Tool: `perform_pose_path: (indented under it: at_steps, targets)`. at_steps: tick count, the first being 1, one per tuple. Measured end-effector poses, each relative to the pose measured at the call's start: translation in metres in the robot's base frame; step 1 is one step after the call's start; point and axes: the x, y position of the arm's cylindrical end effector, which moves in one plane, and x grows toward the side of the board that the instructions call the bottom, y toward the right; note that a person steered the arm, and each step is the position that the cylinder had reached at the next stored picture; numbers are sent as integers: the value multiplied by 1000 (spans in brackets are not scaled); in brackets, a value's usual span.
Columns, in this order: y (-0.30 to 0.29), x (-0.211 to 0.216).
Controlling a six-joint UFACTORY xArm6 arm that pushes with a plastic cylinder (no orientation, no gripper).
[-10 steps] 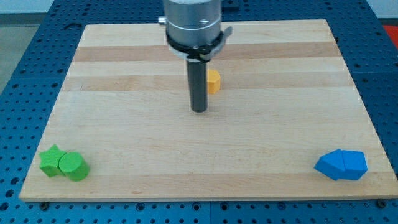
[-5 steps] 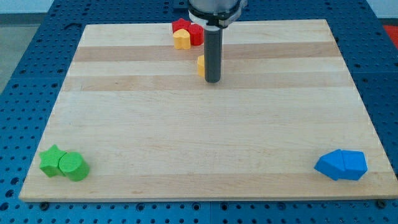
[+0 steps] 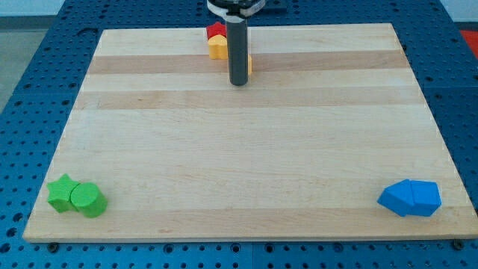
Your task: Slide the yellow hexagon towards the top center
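Note:
My tip rests on the board near the view's top centre. The yellow hexagon sits right behind the rod, only a sliver showing at the rod's right side, touching it or nearly so. A second yellow block lies just to the rod's upper left, with a red block behind it at the board's top edge. The rod hides part of this cluster.
A green star and a green cylinder sit together at the view's bottom left. Two blue blocks sit together at the bottom right. The wooden board lies on a blue perforated table.
The tip has moved up and slightly left. The yellow hexagon has slid up with it, from mid-board towards the top centre, close to the red and yellow blocks.

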Motion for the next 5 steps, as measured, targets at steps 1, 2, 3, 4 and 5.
perform_pose_path:
  at_steps: [1,2,3,4,5]
  targets:
    - [0,-18]
    - [0,-28]
    - [3,-33]
    - [6,-38]
    - [9,-48]
